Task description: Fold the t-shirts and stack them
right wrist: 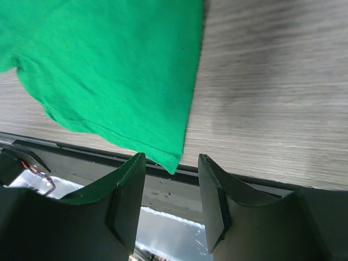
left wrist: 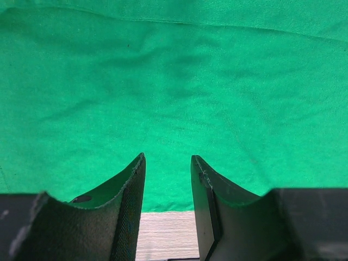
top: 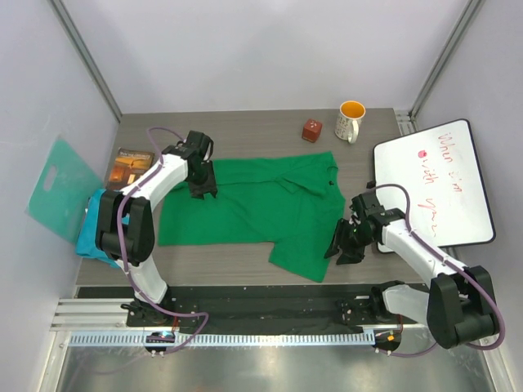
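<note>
Grey table [top: 245, 126], green shirt [top: 245, 208] laid out, my left gripper [left wrist: 167, 156] parted at its ten o'clock, my right gripper [right wrist: 172, 156] parted at four o'clock

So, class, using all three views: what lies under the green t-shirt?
The green t-shirt lies spread on the wooden table, which shows bare all around it. The tip of its near sleeve reaches the table's near edge. Anything beneath the cloth itself is covered and cannot be seen.

One camera sits high behind me and looks down on the whole desk [top: 245, 126]. My left wrist camera looks very close at the green shirt [left wrist: 174, 81]. My right wrist camera sees that shirt's corner too
</note>
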Robot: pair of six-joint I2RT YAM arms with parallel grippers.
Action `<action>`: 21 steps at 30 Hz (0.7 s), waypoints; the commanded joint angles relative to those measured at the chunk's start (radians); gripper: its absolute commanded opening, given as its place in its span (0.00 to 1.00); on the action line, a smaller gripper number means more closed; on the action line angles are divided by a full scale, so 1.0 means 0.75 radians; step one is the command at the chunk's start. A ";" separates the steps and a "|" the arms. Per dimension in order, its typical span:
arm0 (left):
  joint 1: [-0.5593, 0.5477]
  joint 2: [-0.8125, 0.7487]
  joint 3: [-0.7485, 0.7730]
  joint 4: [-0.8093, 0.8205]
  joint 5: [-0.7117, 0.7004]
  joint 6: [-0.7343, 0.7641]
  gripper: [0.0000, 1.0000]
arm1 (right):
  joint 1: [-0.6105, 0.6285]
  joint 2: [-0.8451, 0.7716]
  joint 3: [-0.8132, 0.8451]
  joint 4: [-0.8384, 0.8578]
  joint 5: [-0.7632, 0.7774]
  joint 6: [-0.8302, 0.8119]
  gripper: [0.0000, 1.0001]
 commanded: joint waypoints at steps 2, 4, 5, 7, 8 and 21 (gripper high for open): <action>0.003 -0.059 0.005 -0.015 -0.017 -0.022 0.40 | 0.012 -0.064 -0.036 0.012 -0.049 0.054 0.49; -0.001 -0.059 0.003 -0.010 -0.013 -0.026 0.40 | 0.016 -0.094 -0.075 0.022 -0.061 0.073 0.49; -0.003 -0.057 -0.002 -0.004 -0.011 -0.026 0.40 | 0.016 -0.103 -0.091 0.029 -0.073 0.077 0.49; -0.007 -0.051 -0.002 -0.004 -0.009 -0.028 0.40 | 0.020 -0.117 -0.144 0.063 -0.092 0.095 0.50; -0.009 -0.049 -0.002 -0.002 -0.007 -0.028 0.40 | 0.022 -0.119 -0.163 0.080 -0.118 0.103 0.50; -0.030 -0.057 -0.014 0.012 -0.013 -0.031 0.39 | 0.110 0.040 -0.210 0.213 -0.157 0.099 0.50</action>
